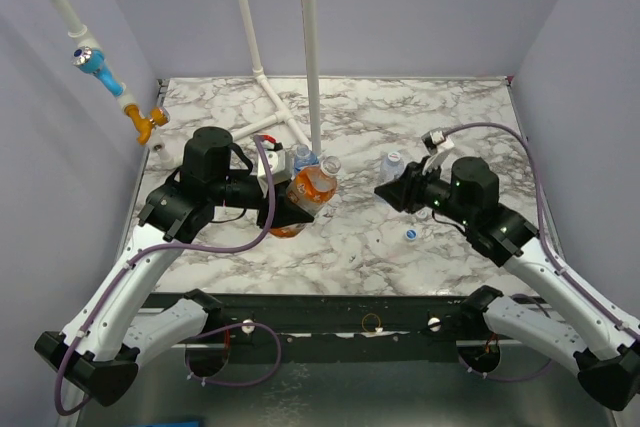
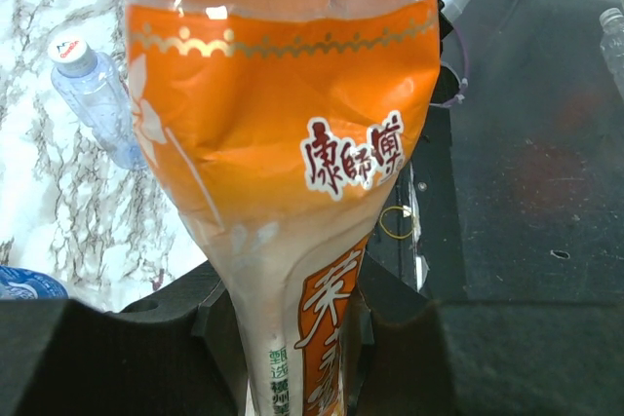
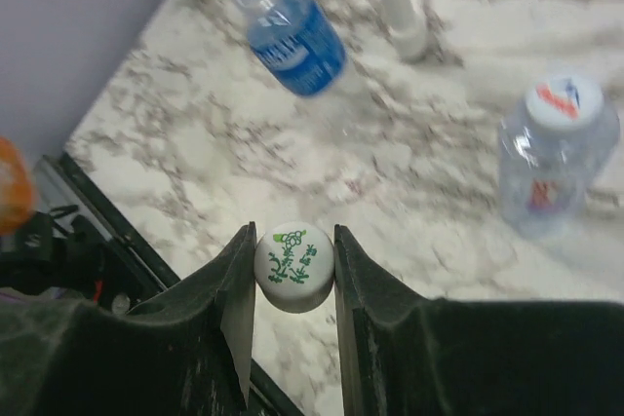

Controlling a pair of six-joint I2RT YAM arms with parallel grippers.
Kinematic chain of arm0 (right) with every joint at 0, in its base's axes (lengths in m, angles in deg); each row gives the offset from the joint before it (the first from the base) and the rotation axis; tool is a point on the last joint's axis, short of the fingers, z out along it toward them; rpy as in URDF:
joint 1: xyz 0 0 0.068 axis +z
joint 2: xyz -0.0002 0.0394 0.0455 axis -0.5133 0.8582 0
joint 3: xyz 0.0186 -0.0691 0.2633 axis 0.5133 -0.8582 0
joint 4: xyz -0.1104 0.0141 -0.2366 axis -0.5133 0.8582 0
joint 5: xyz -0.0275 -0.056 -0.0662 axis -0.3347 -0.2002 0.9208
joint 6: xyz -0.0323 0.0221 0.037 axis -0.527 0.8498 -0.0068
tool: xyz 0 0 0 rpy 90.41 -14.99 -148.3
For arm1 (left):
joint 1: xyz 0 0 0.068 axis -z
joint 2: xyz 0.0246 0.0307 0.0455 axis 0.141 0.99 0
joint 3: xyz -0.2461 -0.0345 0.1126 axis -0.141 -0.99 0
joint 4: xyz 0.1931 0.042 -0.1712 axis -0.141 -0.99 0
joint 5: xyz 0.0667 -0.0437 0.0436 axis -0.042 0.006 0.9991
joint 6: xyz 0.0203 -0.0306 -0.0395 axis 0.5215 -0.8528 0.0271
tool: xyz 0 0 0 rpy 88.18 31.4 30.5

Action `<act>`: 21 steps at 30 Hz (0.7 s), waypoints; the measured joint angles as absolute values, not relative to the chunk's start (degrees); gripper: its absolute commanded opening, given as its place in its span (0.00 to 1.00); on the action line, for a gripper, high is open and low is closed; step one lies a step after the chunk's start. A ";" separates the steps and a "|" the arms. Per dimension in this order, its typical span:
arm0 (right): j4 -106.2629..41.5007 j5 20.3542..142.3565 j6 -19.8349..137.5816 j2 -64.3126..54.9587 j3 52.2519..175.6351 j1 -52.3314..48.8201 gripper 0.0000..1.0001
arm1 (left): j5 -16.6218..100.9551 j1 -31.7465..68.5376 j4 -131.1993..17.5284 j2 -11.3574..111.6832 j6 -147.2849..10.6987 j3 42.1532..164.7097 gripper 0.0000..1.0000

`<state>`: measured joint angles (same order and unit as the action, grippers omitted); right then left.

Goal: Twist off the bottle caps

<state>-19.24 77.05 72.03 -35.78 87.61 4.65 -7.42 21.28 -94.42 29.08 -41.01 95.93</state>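
Marbled tabletop (image 1: 450, 117) fills my overhead view, with white pipes (image 1: 311, 47) rising at the far side. My left gripper (image 1: 288, 209) is clamped round the lower body of the orange bottle (image 1: 312, 190). The bottle's long axis runs from 7 o'clock at the fingers to 1 o'clock at the neck, which looks bare to me. My right gripper (image 1: 392, 190) sits apart from that neck, at its 4 o'clock, pinching a white cap (image 3: 293, 266) with a green print. The likely next target, a clear bottle (image 1: 394, 162) with its top on, stands just at 12 o'clock of the right fingers, so that arm is nearer; I judge it must shed the held cap first. A loose cap (image 1: 411, 234) lies at their 5 o'clock. A blue-labelled bottle (image 3: 288, 34) by the pipe foot is blurred, so I cannot tell whether it is capped. The left wrist view cuts off the orange bottle's mouth.
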 measured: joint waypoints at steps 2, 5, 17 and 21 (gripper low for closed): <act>-18.12 80.77 74.63 -37.51 82.69 4.62 0.01 | -7.11 21.28 -93.96 29.06 -41.03 95.93 0.00; -16.68 85.97 78.60 -38.27 75.74 4.62 0.01 | -6.87 21.28 -93.59 29.06 -41.23 95.93 0.00; -15.72 98.62 94.25 -25.99 67.65 4.62 0.00 | -6.45 21.37 -92.22 28.60 -42.17 95.93 0.00; -17.91 101.88 98.89 -24.57 64.05 4.62 0.04 | -6.30 21.37 -91.71 28.54 -42.52 95.93 0.00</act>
